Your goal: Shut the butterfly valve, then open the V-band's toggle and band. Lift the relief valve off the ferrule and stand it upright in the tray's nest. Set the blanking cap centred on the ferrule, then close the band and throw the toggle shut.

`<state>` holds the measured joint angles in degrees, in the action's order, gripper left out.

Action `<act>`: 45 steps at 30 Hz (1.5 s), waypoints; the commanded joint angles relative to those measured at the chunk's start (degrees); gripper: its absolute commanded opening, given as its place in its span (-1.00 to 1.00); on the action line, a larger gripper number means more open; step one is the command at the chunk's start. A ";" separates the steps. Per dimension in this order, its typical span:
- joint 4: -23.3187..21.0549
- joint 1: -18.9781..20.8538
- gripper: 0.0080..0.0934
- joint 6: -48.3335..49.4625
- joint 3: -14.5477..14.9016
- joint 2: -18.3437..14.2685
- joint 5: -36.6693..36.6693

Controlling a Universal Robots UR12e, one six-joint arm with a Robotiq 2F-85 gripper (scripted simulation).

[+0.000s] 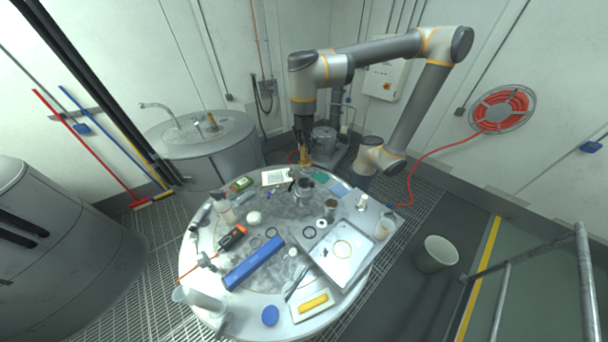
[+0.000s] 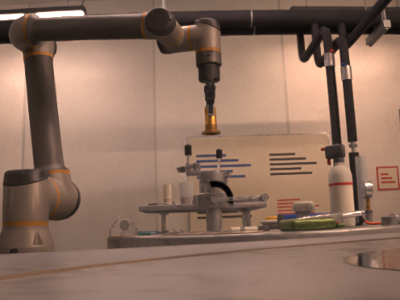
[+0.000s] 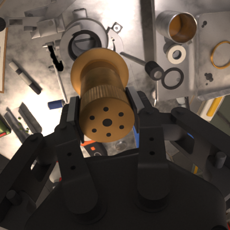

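The brass relief valve (image 3: 103, 95) hangs well above the open ferrule (image 3: 82, 44), flange down. In the side cameras the relief valve (image 2: 210, 120) (image 1: 304, 158) is high over the valve fitting (image 2: 213, 189) (image 1: 303, 187). The V-band (image 3: 112, 36) is swung open around the ferrule, its black toggle (image 3: 54, 57) thrown out to the left. The tray (image 3: 210, 55) (image 1: 339, 249) lies to the right, with a metal cup (image 3: 176, 24) (image 1: 330, 205) beside it. A small white cylinder (image 1: 362, 201) stands on the plate behind. My gripper (image 3: 105, 105) (image 2: 209, 105) is closed around the relief valve's knurled body.
The round steel tabletop (image 1: 275, 247) is crowded: a blue bar (image 1: 252, 261), a spray bottle (image 1: 223, 206), a clipboard (image 1: 277, 176), loose rings (image 3: 172, 77), a marker (image 3: 25, 77). A brass ring (image 3: 220, 54) lies on the tray. A bucket (image 1: 436, 254) stands on the floor to the right.
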<state>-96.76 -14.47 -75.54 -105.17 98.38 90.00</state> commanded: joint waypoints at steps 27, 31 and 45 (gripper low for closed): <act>-0.65 14.26 -1.00 -14.23 5.39 -5.75 -0.01; -0.70 17.00 -1.00 -16.98 6.93 -7.34 -0.01; -0.52 24.64 -1.00 -24.64 12.49 -12.71 0.00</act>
<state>-97.22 10.26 -100.25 -92.76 85.54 90.00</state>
